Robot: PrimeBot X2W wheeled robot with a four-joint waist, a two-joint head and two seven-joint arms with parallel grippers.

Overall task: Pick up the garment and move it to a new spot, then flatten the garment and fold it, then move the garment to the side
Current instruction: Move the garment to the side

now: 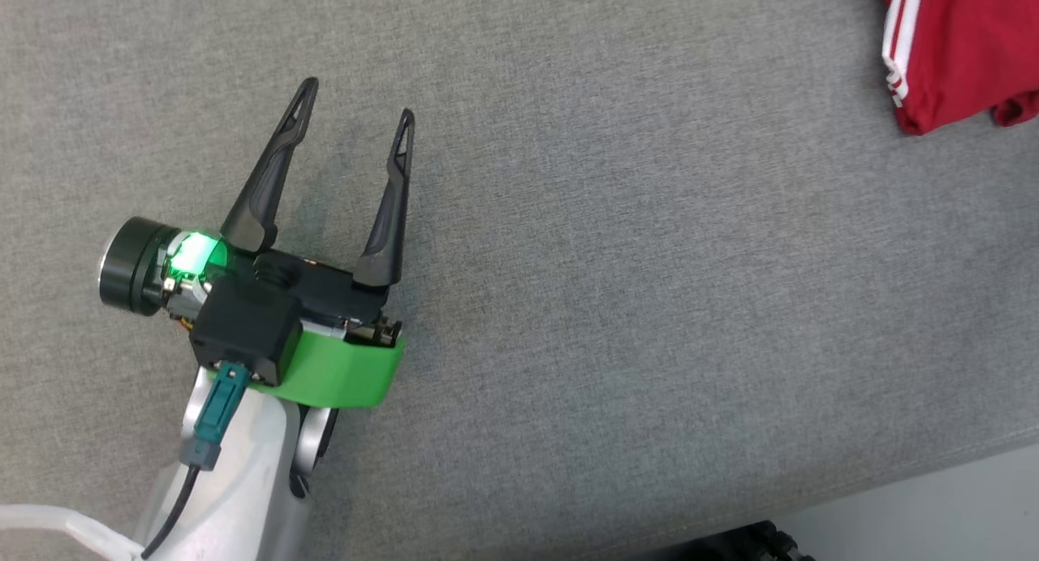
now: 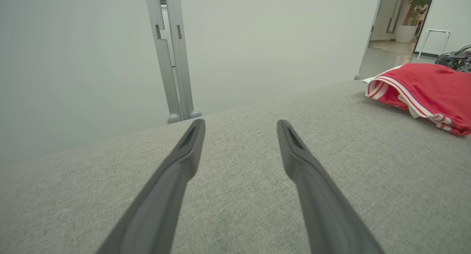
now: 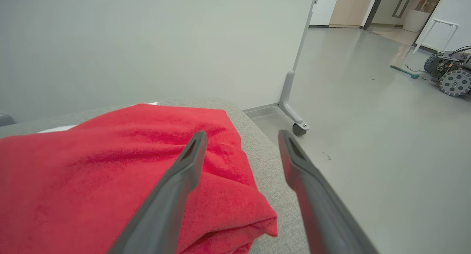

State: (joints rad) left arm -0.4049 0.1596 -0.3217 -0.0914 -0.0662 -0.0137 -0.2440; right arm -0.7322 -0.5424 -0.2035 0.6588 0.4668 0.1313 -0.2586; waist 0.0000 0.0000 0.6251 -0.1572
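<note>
Folded red garment (image 1: 958, 49) lies by the bench's (image 1: 649, 301) right edge, near a corner. Left tool (image 1: 357, 98) gapes wide over bare bench. Right tool (image 3: 242, 133) spreads wide, empty, above the garment's edge.

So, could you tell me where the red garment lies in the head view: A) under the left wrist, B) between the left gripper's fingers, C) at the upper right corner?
C: the red garment lies at the upper right corner, well apart from the open left gripper.
</note>
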